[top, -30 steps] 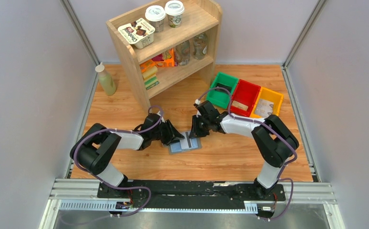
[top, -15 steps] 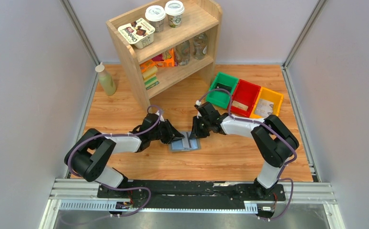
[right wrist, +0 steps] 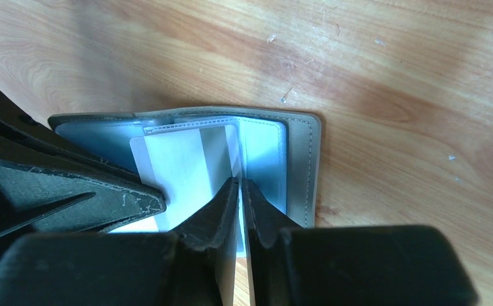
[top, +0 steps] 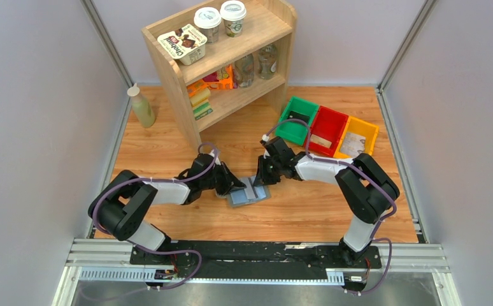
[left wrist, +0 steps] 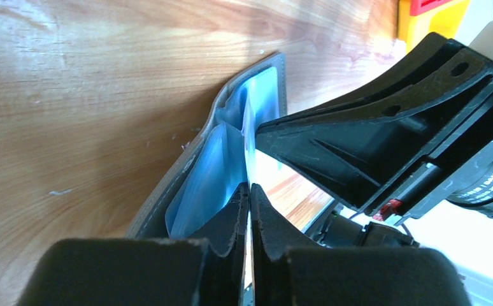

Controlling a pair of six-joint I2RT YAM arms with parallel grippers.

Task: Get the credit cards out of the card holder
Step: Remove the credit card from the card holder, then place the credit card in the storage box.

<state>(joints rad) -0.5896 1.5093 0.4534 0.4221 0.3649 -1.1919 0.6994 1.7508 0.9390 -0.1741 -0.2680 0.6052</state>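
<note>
The grey card holder (top: 247, 191) lies open on the wooden table between both arms, its pale blue pockets up. A whitish credit card (right wrist: 180, 162) with a grey stripe sticks partway out of a pocket. My left gripper (left wrist: 249, 191) is shut on that card's edge, and the card (left wrist: 248, 137) shows edge-on there. From above, the left gripper (top: 231, 186) sits at the holder's left side. My right gripper (right wrist: 239, 183) is shut on a thin inner leaf of the card holder (right wrist: 301, 159), at its right half (top: 262, 178). Any other cards are hidden.
A wooden shelf (top: 225, 57) with cups and packets stands at the back. Green (top: 298, 118), red (top: 325, 131) and yellow (top: 357, 137) bins sit at the back right. A pale bottle (top: 142, 107) stands at the back left.
My left gripper has closed onto the card's edge and risen slightly. The right gripper has kept its pinch on the holder.
</note>
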